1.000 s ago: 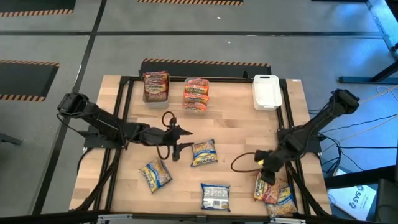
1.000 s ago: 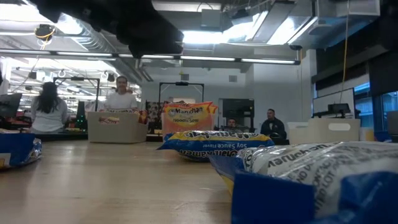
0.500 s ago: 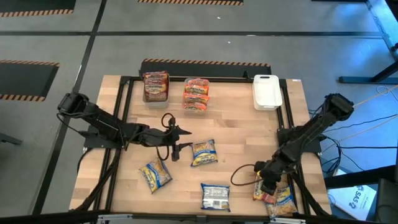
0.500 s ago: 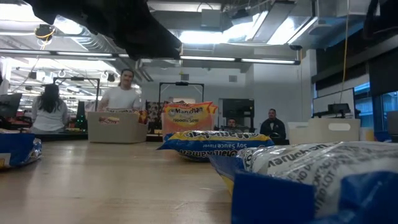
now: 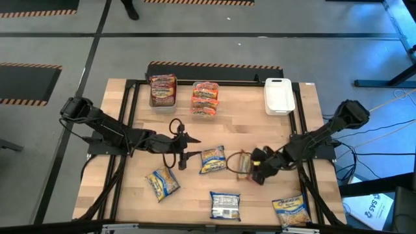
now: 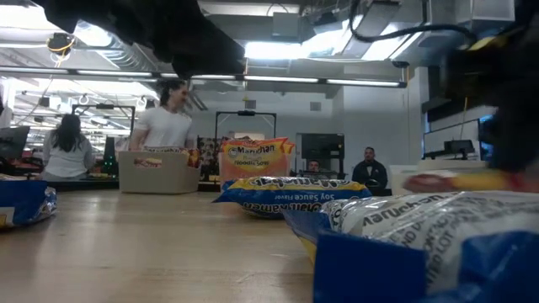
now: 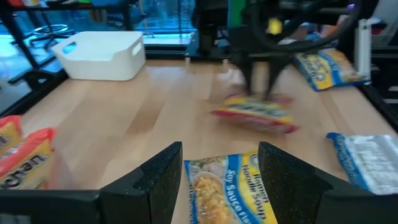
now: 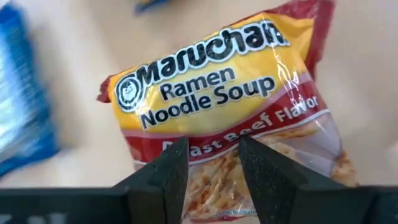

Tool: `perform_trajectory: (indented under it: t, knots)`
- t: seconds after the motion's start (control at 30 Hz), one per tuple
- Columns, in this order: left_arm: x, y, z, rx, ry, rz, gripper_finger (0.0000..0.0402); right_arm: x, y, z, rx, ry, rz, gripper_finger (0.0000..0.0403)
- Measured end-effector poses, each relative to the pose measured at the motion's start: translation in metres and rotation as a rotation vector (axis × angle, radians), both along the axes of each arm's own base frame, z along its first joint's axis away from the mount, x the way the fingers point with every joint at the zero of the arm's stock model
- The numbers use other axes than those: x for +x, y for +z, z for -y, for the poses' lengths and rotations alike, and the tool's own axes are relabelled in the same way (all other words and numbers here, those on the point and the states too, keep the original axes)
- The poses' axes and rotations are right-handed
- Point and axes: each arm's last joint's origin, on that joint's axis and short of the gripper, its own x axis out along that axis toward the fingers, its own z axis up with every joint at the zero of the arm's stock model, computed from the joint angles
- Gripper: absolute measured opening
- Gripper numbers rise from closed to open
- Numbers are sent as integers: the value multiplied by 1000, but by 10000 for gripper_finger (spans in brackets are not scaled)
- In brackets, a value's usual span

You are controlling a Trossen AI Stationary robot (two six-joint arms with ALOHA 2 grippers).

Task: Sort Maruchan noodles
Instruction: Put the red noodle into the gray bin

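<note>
My right gripper (image 5: 255, 167) is shut on a dark red-and-yellow Maruchan packet (image 5: 243, 162), held just above the table's middle. The right wrist view shows that packet (image 8: 217, 93), labelled roast beef, pinched at its edge between my fingers (image 8: 171, 171). From the left wrist view it hangs blurred (image 7: 255, 115) beyond a blue packet (image 7: 230, 193). My left gripper (image 5: 188, 147) hovers open just left of this blue packet (image 5: 212, 160). Other blue packets lie front left (image 5: 162, 183), front centre (image 5: 225, 205) and front right (image 5: 290, 209).
At the back stand a clear bin (image 5: 162, 101) holding dark red packets, a second bin (image 5: 205, 97) with pink-orange packets, and a white bin (image 5: 279, 95). In the low view, people (image 6: 164, 126) show in the room behind the table.
My right arm has lifted the dark red packet from the front right corner and carried it left to the table's middle. The left arm has stayed still. A person behind walks right.
</note>
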Motion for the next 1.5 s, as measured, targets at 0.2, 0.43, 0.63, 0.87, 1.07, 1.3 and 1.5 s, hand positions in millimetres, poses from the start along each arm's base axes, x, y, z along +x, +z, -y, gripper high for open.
perform_trajectory:
  t: [0.2, 0.43, 0.63, 0.87, 1.07, 1.3, 1.5]
  knots:
    - [4, -4, 3, -66, -57, 10, 204, 16, 7, 12, -354, -14, 236, 151]
    - [46, -19, 15, -152, -87, -3, 204, 9, 11, 7, -523, 136, 231, 151]
    - [97, -31, 8, -344, 13, -98, 204, -14, 8, 4, -703, 112, 166, 151]
    - [142, -55, -8, -647, 104, -189, 204, -36, -6, 9, -783, 7, 147, 151]
    - [161, -75, -19, -748, 125, -229, 204, -44, -29, 14, -712, -33, 231, 151]
    - [165, -92, -36, -829, 215, -233, 204, -43, -40, 13, -647, -11, 350, 151]
    - [170, -98, -44, -886, 191, -205, 204, -43, -43, 12, -614, 35, 367, 151]
